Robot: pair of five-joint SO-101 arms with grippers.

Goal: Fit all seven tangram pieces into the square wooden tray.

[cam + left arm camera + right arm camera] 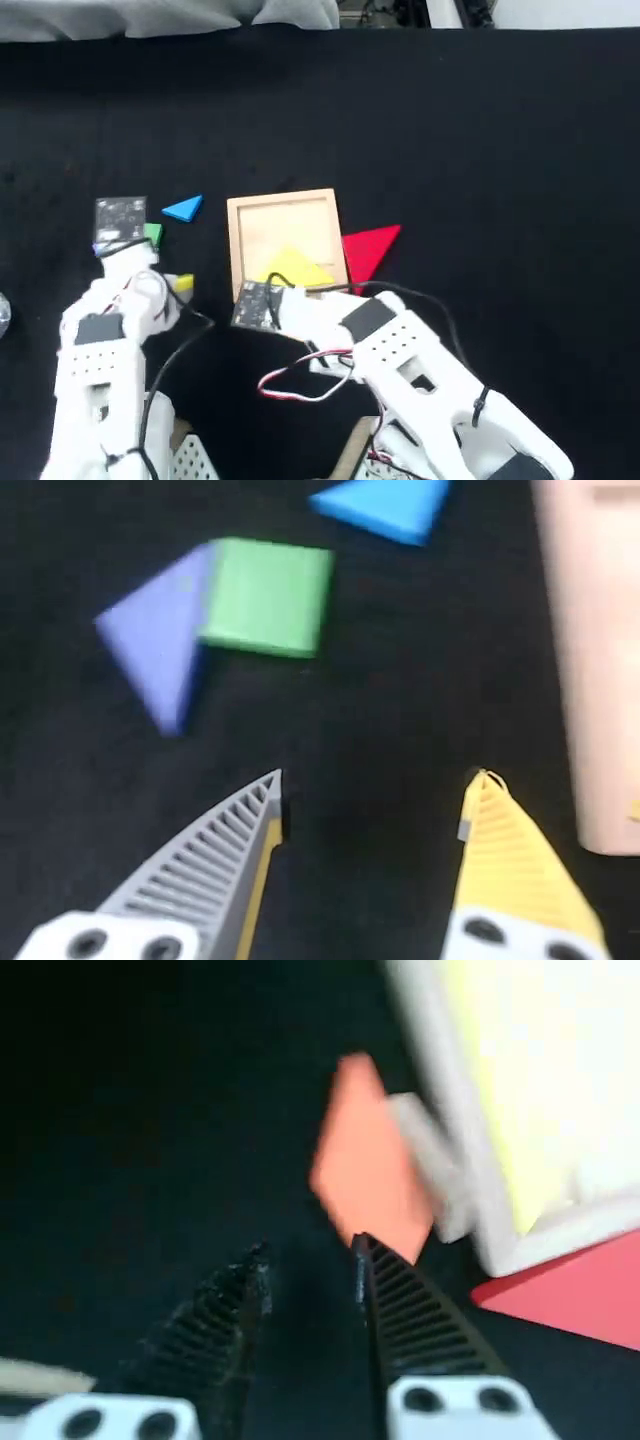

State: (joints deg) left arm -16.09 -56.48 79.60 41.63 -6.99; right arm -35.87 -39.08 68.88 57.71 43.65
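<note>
**Tangram tray grab, likely trouble spots**

Got the left claw (380, 780) spread wide and holding nothing, hovering over the black cloth (400, 680). Ahead of it and off to one side: a green square (265, 595), seemingly touching a purple triangle (155, 645). Farther ahead, a blue triangle (385, 502). Off to its other side, the wall of the wooden tray (595, 660).

Got the right claw (310, 1248) parted only narrowly, also gripping nothing. Just past its tips, an orange piece (365, 1175) snug against the tray's outer wall. Beyond that wall, a yellow piece (540, 1080) lying inside. Off to one side of the claw, a red triangle (570, 1295) by the tray corner.

Biggest worry: going for the orange one. Hardly any room beside that wall, so could easily land a finger on the rim and shove the tray. Same on the left: risk of dragging the purple along when pinching the green.

Material-wise: flat, thin, smooth-faced pieces with sharp corners, probably slippery in ribbed plastic fingers. Pale bare wood on the tray, low raised rim. Matte cloth underneath, so maybe some drag.
</note>
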